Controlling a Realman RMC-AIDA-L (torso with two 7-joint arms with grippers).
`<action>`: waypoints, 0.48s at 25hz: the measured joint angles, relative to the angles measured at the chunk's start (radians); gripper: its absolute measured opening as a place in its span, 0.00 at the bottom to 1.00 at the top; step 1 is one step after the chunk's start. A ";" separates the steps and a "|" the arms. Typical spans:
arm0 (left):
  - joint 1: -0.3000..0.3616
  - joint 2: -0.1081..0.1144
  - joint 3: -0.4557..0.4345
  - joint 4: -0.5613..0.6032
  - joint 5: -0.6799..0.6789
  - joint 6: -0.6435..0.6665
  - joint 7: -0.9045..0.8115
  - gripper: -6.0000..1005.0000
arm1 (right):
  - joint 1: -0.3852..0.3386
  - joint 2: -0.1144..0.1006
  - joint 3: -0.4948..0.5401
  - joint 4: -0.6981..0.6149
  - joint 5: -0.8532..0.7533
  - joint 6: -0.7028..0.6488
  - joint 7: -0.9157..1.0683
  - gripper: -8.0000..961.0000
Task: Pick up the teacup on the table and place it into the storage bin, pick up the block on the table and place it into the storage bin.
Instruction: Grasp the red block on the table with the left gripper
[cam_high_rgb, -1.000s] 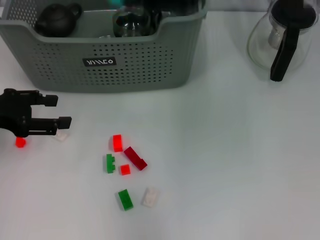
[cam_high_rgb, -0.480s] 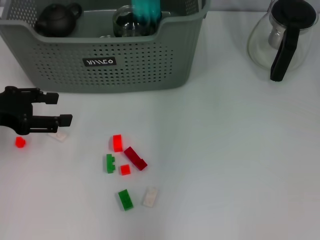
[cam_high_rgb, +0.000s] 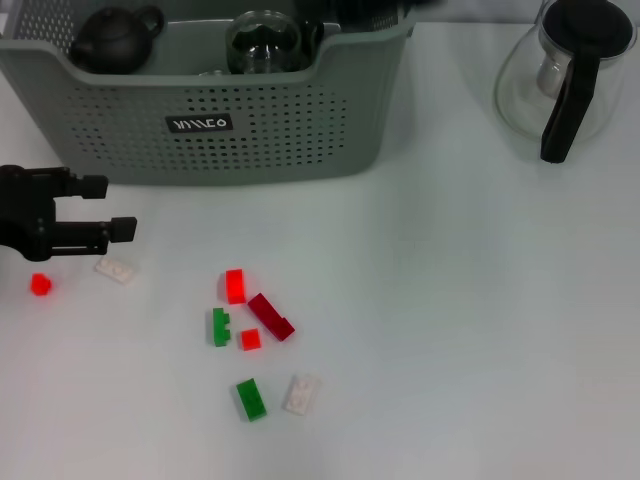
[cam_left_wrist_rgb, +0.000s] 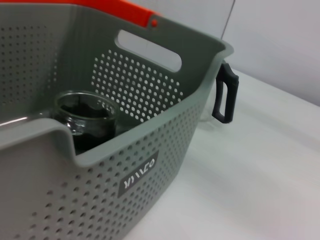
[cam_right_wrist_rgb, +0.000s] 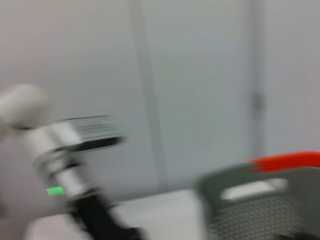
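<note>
White worktop (cam_high_rgb: 450, 330) carries the scene: the bin (cam_high_rgb: 210, 125) stands at the far edge, already holding a glass teacup (cam_high_rgb: 262, 40) and a dark teapot (cam_high_rgb: 112, 38), with a glass pot (cam_high_rgb: 565, 75) well apart on the right. Small blocks lie scattered in front — a white block (cam_high_rgb: 116, 269) and a red block (cam_high_rgb: 40, 284) near the left gripper (cam_high_rgb: 115, 208), and a cluster of red, green and white pieces (cam_high_rgb: 250, 335) farther toward the middle. The left gripper hovers low beside the bin's front wall, its fingers (cam_high_rgb: 122, 228) spread moderately and holding nothing; the white block lies just below them, not between them. The right gripper is out of the head view; only a dark shape shows over the bin's back rim, and its fingers cannot be judged. Risk from here, as a judgement: the blocks are small and flat, so a descent slightly off line could nudge the white one aside or pinch its edge and flick it away. The right wrist view is smeared, and the bin's far side is cut off.
</note>
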 joint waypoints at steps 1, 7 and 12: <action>0.000 0.001 -0.008 0.000 -0.001 0.003 0.001 0.75 | -0.027 0.006 0.000 -0.008 0.023 -0.038 -0.030 0.88; 0.013 0.012 -0.013 0.014 0.008 0.025 -0.003 0.75 | -0.207 0.040 -0.018 0.049 0.063 -0.200 -0.265 0.98; 0.030 0.032 -0.009 0.065 0.016 0.086 -0.004 0.75 | -0.268 0.040 -0.033 0.236 0.066 -0.223 -0.427 0.98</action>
